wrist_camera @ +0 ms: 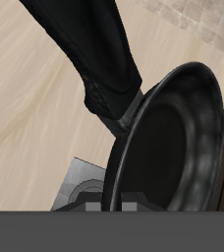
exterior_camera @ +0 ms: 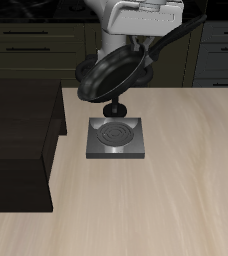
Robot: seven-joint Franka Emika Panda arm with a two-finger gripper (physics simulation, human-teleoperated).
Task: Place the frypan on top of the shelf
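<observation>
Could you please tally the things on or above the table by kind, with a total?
Frypan, held up in the end effector: 1
Shelf: 1
Grey burner plate: 1
Small black knob: 1
Total: 4

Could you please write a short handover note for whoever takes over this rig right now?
Gripper: shut on the frypan's rim, holding it in the air.
Frypan: tilted, lifted clear above the burner plate, touching nothing below.
Shelf: beside the burner; nothing rests on its flat top.
Done: pan grasped and lifted.
Left: carry it over the shelf top, level it, set it down, release.
</observation>
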